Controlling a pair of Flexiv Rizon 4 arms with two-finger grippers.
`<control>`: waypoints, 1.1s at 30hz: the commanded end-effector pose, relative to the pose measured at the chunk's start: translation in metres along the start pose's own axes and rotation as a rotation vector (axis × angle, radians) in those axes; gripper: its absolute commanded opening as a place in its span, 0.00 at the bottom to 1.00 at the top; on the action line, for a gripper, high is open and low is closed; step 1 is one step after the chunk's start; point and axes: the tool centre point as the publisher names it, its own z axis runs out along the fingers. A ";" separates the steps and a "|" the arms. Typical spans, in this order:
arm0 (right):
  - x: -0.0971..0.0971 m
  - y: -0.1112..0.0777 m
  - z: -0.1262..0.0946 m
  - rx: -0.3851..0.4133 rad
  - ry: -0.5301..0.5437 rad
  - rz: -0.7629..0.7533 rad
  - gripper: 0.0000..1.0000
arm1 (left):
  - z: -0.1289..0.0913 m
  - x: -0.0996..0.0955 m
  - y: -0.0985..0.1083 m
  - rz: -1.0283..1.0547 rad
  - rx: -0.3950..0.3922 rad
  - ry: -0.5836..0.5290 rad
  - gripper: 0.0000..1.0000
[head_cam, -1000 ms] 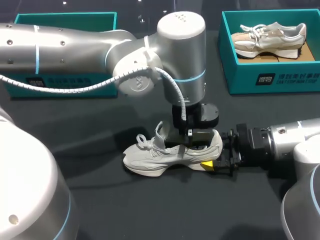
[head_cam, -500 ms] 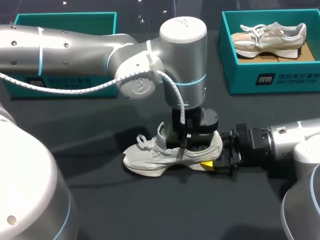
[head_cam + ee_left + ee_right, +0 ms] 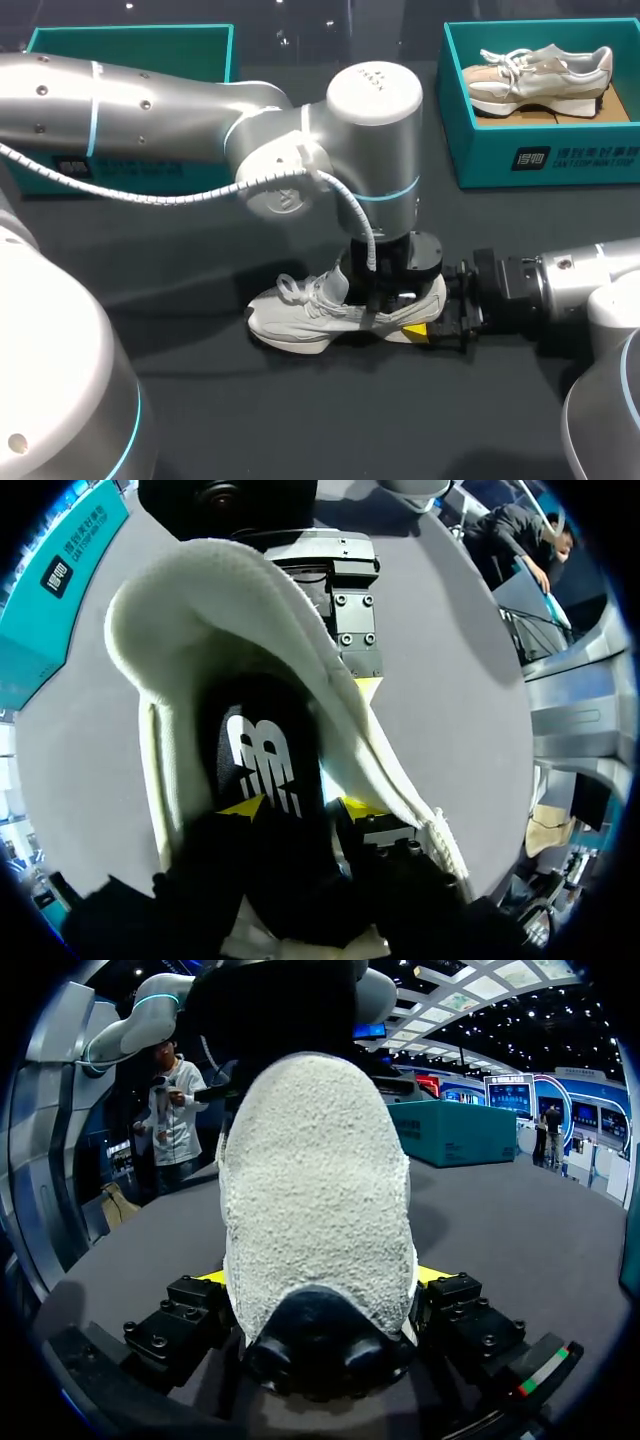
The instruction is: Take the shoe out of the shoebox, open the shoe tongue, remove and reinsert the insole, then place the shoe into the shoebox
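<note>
A pale grey sneaker lies on the dark table with its toe to the left. My left gripper reaches down into the sneaker's mouth. In the left wrist view its fingers stand apart and open over the black insole, which lies inside the shoe. My right gripper is at the heel, low on the table. In the right wrist view the heel fills the gap between its fingers, and the gripper is shut on it from both sides.
At the back right stands a teal shoebox with a second sneaker inside. Another teal box stands at the back left, partly behind my left arm. My left arm's big wrist hangs over the middle of the table.
My left gripper has sunk deeper into the shoe and its fingers have opened. The tongue and laces sit lower than before. My right gripper has kept still at the heel.
</note>
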 end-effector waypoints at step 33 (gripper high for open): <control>0.000 0.004 0.000 0.003 0.000 0.003 0.00 | -0.039 -0.020 0.024 -0.129 0.216 -0.020 0.00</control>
